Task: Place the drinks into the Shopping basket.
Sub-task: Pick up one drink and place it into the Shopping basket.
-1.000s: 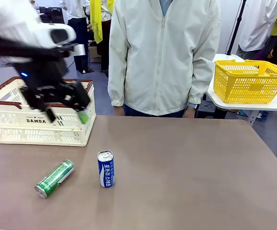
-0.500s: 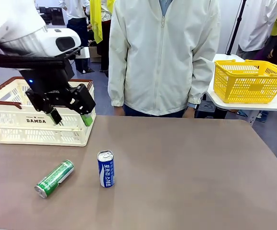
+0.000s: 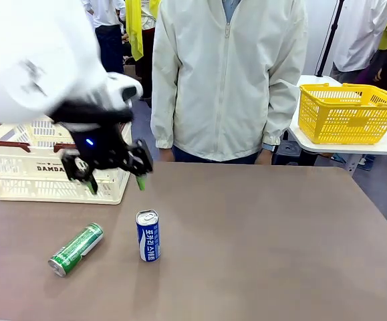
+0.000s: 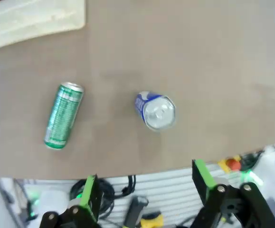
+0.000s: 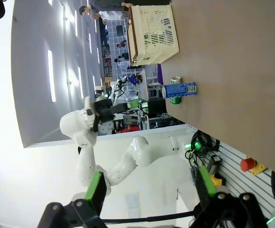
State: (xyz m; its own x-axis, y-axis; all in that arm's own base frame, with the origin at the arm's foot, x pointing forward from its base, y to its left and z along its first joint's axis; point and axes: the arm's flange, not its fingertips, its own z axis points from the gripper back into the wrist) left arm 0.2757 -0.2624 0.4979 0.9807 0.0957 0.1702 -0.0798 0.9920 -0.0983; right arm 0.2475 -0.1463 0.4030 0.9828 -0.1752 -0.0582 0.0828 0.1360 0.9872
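Observation:
The blue-and-white can [image 3: 148, 235] stands upright near the table's middle left. Left of it, the slim green can [image 3: 76, 249] lies on its side. My left gripper [image 3: 116, 182] hangs open and empty above the table, just left of the blue can and in front of the cream Shopping basket [image 3: 19, 182]. From the left wrist, the blue can [image 4: 156, 110] and green can [image 4: 63, 115] lie below the open left gripper [image 4: 146, 185]. My right gripper [image 5: 151, 185] is open and empty, far from the blue can [image 5: 180, 89] and the basket [image 5: 154, 33].
A person in a pale jacket [image 3: 230, 73] stands at the table's far edge. A yellow mesh basket [image 3: 350, 114] rests on a white side table at the right. The brown tabletop [image 3: 280, 241] is bare to the right of the cans.
My left arm has swung from in front of the cream basket toward the right and lower, to a spot high above and just left of the blue can. Its jaws stayed open. The cans have not moved.

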